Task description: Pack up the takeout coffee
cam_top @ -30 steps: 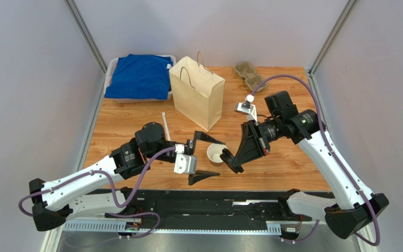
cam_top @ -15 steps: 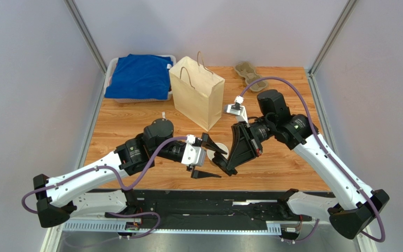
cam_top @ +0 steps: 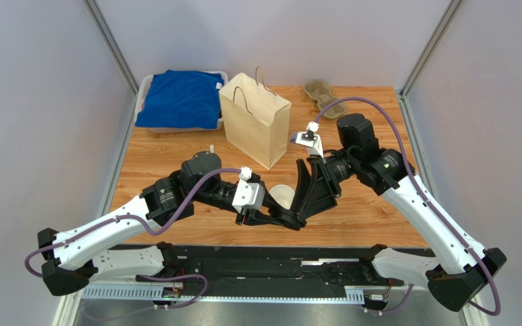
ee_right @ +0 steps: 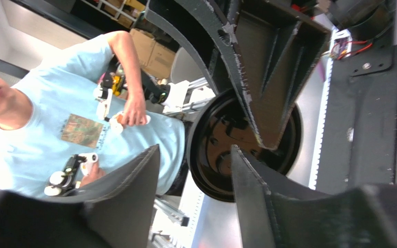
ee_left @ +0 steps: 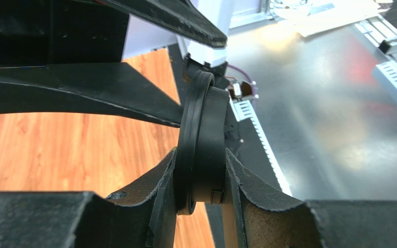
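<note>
Pads of the left fingers (ee_left: 156, 204) press on both faces of the black lid (ee_left: 201, 144), which stands on edge between them, so these fingers are clamped on the lid. The left wrist view shows the lid edge-on. The right fingers (ee_right: 130, 196) stand apart: the right wrist view shows a wide gap between them, and the round lid sits just beyond their tips, face-on, with one left finger crossing in front of it. In the left wrist view the two right fingers flank the lid, one reaching toward its face and one ending just above its rim; I cannot tell whether either touches it.

From above, both sets of fingers meet in one dark knot over the near middle of the bench (cam_top: 372, 210). The paper cup (cam_top: 283, 195) stands on the bench just behind that knot, between the two wrists, its top uncovered and pale inside; the fingers hide its lower part.

Farther back the paper bag (cam_top: 255, 122) stands upright with its handles up, apart from the cup. Left of the bag a blue cloth (cam_top: 178, 98) lies in a pale bin (cam_top: 142, 88) at the far left corner. A pulp cup tray (cam_top: 323, 97) lies at the far edge, right of the bag. A thin white straw (cam_top: 210, 149) shows just behind the left arm. A person in a light blue T-shirt (ee_right: 55, 129) fills the background of the right wrist view
</note>
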Controlling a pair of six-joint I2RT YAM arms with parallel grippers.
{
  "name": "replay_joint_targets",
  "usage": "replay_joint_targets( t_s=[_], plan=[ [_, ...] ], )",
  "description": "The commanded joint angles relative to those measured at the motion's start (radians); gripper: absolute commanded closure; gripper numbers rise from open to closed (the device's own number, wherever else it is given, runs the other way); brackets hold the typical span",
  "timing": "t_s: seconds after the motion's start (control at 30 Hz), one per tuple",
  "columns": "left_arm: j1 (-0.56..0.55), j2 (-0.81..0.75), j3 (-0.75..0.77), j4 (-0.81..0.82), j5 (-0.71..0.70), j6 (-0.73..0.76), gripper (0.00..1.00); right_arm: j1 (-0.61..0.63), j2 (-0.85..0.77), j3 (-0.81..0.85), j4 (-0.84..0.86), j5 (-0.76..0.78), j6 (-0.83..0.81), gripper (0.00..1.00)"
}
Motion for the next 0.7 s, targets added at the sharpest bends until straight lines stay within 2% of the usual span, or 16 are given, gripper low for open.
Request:
replay_joint_targets(
  t_s=[0.0,0.03,0.07,0.1,0.17,0.2,0.33,0.67],
  plan=[
    [0.01,0.025,0.083,-0.101,0.061,-0.031,0.78,-0.026,-0.027,0.031,0.028,0.062,-0.069,0.38],
    [0.016,0.031,0.093,-0.118,0.081,-0.048,0.79,-0.03,-0.029,0.06,0.002,0.099,-0.11,0.35],
    [0.036,0.035,0.095,-0.121,0.086,-0.064,0.79,-0.031,-0.027,0.1,-0.146,0.149,-0.3,0.33],
    [0.053,0.042,0.095,-0.119,0.094,-0.08,0.79,-0.024,-0.02,0.14,-0.238,0.265,-0.418,0.3],
    [0.082,0.053,0.099,-0.113,0.127,-0.143,0.78,-0.017,-0.018,0.224,-0.389,0.384,-0.579,0.27],
    [0.113,0.068,0.106,-0.116,0.144,-0.16,0.78,-0.016,-0.017,0.24,-0.412,0.474,-0.642,0.26],
    [0.128,0.134,0.184,-0.211,0.161,-0.209,0.75,-0.005,-0.016,0.272,-0.465,0.518,-0.692,0.25],
    [0.141,0.24,0.267,-0.303,0.184,-0.279,0.69,0.065,-0.055,0.137,-0.405,0.63,-0.684,0.21]
  ],
)
